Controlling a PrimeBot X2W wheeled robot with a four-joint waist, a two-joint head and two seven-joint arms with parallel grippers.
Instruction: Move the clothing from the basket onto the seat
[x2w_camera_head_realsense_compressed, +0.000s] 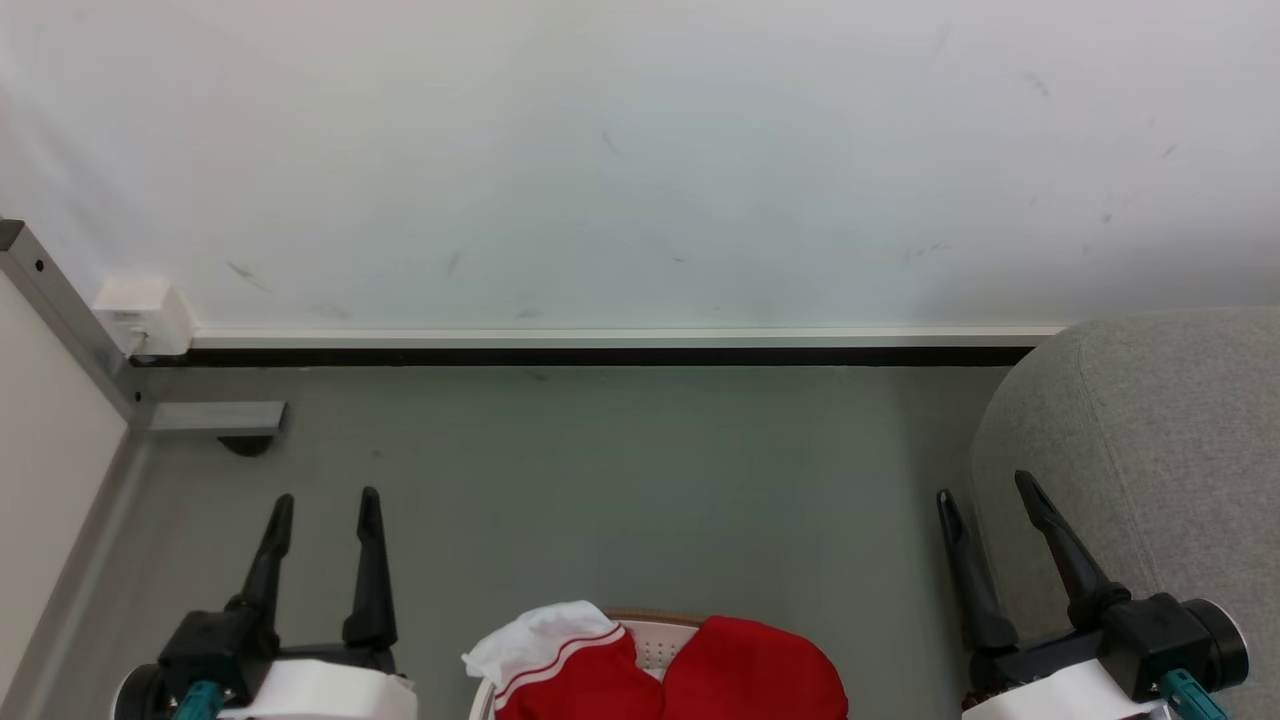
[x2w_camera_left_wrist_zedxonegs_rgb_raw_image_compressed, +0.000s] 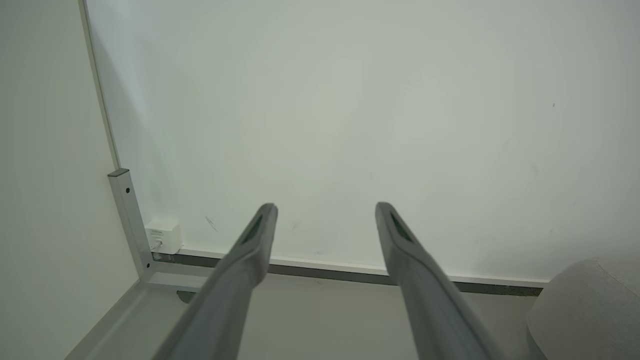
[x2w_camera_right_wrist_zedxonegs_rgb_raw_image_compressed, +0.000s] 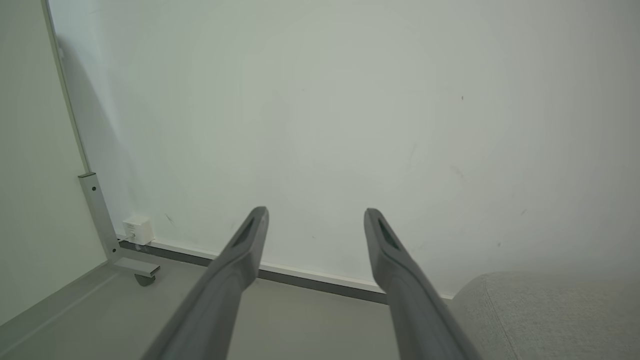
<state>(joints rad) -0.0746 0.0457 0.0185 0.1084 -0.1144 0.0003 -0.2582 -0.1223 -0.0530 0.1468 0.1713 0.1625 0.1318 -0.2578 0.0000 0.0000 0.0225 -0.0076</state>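
The left gripper (x2w_camera_head_realsense_compressed: 327, 495) and right gripper (x2w_camera_head_realsense_compressed: 983, 485) are hovering spread wide, holding nothing. The clothing (x2w_camera_head_realsense_compressed: 750, 670) is sitting in the basket (x2w_camera_head_realsense_compressed: 655, 642) behind and between them, and the seat (x2w_camera_head_realsense_compressed: 1150, 430) is lying just beside the right fingers (x2w_camera_head_realsense_compressed: 1060, 545). A careless pinch risks dragging the basket along.

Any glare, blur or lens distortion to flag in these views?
Head view: even light, sharp, no glare; the clothing and the basket are cropped at the bottom edge. Left wrist view: the wall strip bows, wide-angle distortion; the left gripper looks soft. Right wrist view: same bowing.
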